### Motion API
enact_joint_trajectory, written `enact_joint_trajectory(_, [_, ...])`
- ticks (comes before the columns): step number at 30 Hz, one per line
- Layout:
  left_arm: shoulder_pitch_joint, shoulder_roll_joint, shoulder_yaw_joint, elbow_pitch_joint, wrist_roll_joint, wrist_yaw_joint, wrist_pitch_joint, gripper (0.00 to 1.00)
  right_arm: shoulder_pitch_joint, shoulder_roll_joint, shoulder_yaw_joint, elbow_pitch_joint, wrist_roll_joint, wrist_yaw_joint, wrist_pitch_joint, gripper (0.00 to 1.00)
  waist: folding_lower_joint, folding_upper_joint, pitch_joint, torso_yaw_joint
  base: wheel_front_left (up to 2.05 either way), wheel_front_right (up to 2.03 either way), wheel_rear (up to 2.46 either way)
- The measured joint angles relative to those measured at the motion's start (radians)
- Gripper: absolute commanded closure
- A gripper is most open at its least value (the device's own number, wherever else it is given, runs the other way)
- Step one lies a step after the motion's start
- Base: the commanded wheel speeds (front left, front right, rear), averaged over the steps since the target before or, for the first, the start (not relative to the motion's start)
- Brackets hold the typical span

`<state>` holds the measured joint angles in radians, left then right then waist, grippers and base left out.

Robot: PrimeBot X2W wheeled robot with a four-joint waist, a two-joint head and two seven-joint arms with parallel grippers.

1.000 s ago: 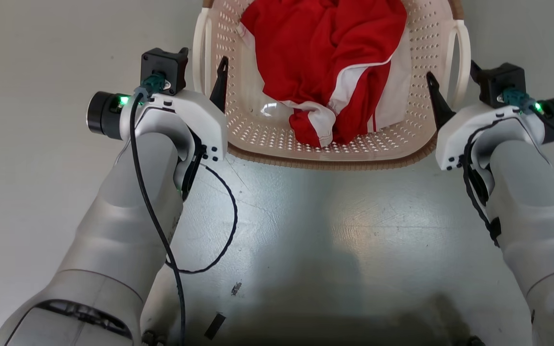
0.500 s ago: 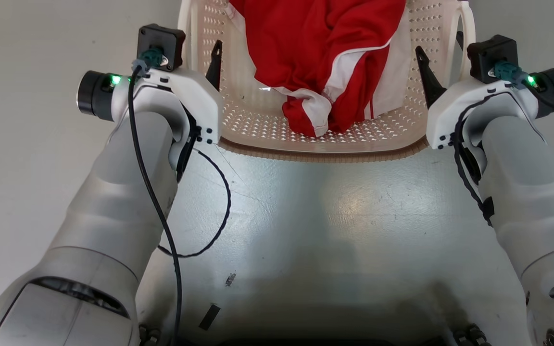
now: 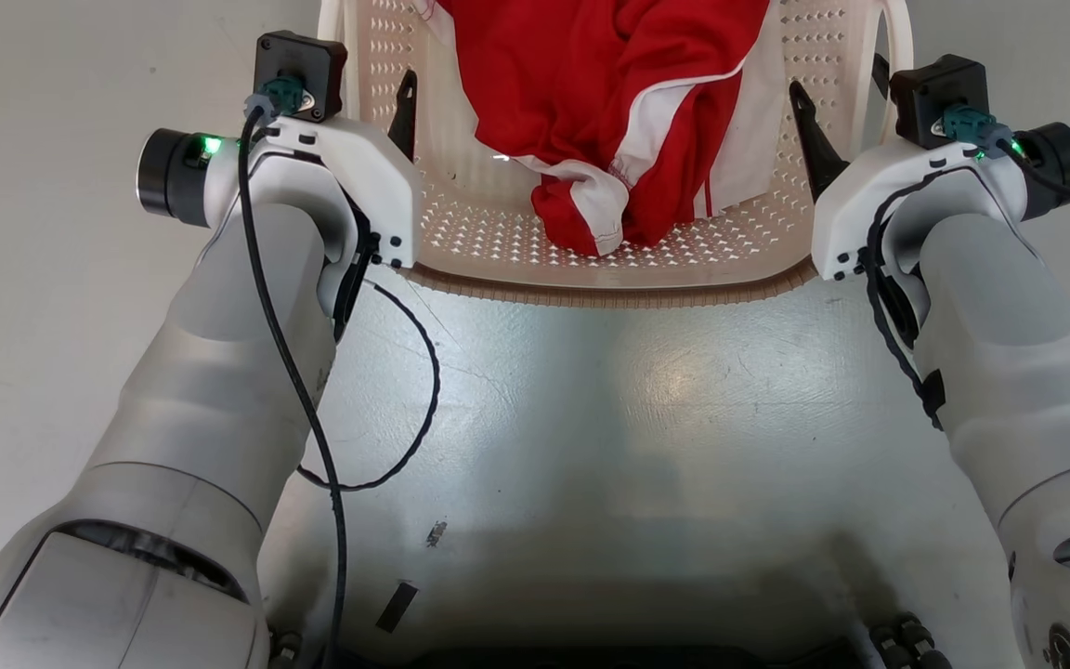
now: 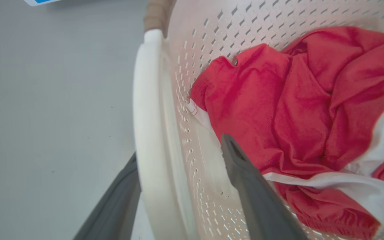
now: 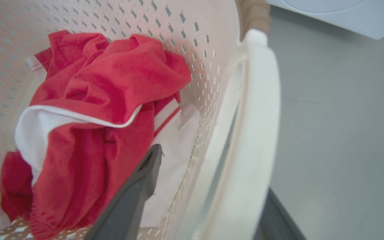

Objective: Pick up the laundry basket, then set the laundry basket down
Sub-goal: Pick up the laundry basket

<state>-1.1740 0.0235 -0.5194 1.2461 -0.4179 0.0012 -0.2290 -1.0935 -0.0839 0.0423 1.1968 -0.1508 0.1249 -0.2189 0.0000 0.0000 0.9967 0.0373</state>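
Observation:
The laundry basket (image 3: 609,297) is cream-white and perforated with a brown woven rim, and it sits at the top centre of the head view, cut off by the top edge. A red and white garment (image 3: 609,84) lies crumpled inside it. My left gripper (image 3: 377,93) straddles the basket's left side. In the left wrist view one finger is outside the white loop handle (image 4: 148,116) and the other is inside against the wall. My right gripper (image 3: 837,84) straddles the right side the same way around its handle (image 5: 258,116). Both are open.
Grey polished floor (image 3: 609,418) spreads under and around the basket. A white washer (image 5: 328,13) edges into the right wrist view's top right corner. A black cable (image 3: 405,372) loops from my left wrist. My dark base (image 3: 591,650) lines the bottom edge.
The basket and both grippers have moved together up the head view, keeping the same arrangement. The floor marks have shifted slightly too, so the camera has moved as well.

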Motion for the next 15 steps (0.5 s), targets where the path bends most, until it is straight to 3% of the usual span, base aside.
enact_joint_trajectory(15, [-0.01, 0.0, -0.019, 0.022, -0.022, 0.0, -0.009, 0.0, -0.018, 0.001, 0.0, 0.016, 0.012, 0.004, -0.011, 0.0, 0.0, 0.0, 0.011, 0.0, 0.0, 0.0, 0.0])
